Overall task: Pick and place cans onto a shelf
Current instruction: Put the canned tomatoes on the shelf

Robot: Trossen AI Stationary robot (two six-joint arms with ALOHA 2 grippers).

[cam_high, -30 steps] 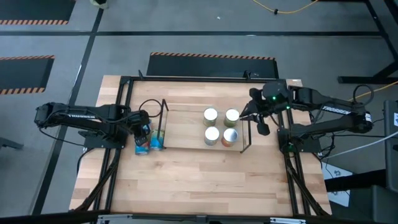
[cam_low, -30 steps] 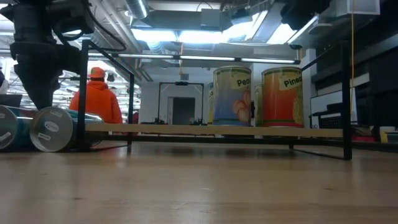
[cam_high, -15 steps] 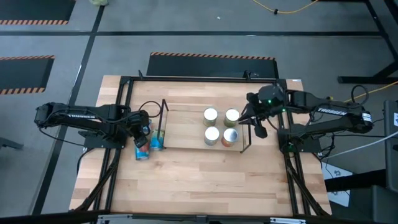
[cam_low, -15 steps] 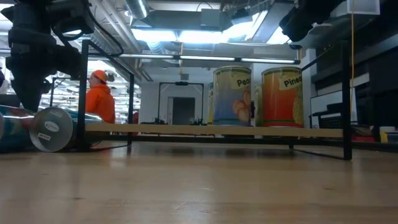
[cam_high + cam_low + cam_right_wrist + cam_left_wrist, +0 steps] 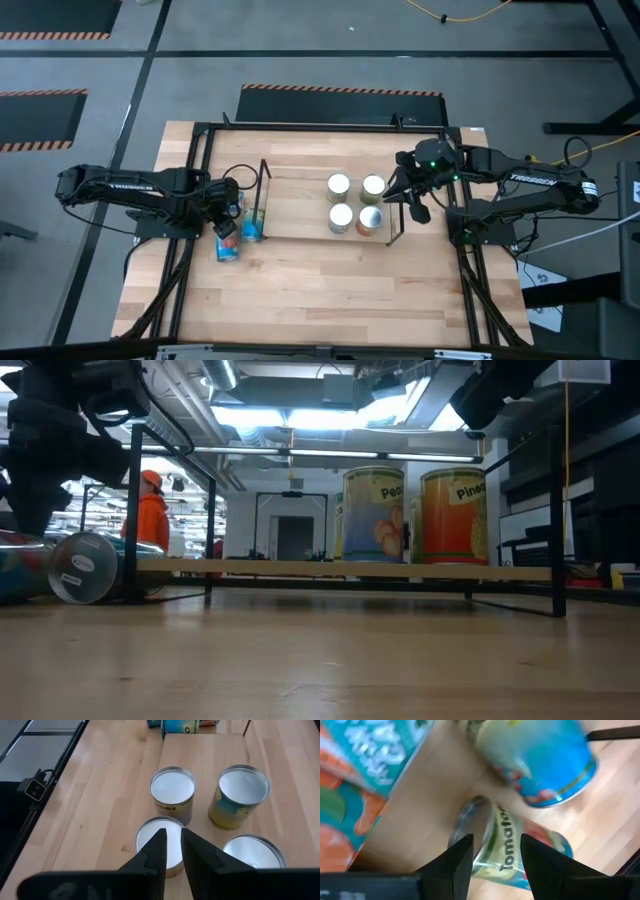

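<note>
Logging a small shift at the left gripper (image 5: 495, 840) against a second ago: sliding toward the near edge of the table, away from the left end of the shelf (image 5: 300, 212), and taking the tomato can (image 5: 227, 247) along. Seeing part-open fingers on either side of that can, which is lying on its side; judging it as gripped, since it is travelling with them. Reading this as a pick just getting under way, with the lift and placement yet to come. Leaving the blue can (image 5: 251, 231) lying just outside the shelf's left upright wires.

Noting the right gripper (image 5: 172, 832) still over the shelf's right end, now hovering above the four upright cans (image 5: 339, 185) standing there. Seeing its fingers nearly together with nothing between them, so probably waiting or lining up.

Counting four placed and three still off the shelf.

Reading "Tomato" on the gripped can in the left wrist view. Reading "Pea…" on the peach can (image 5: 374, 515) and "Pine…" on the orange can (image 5: 454, 515) in the low view, both words cut off. Finding the other labels unreadable.
</note>
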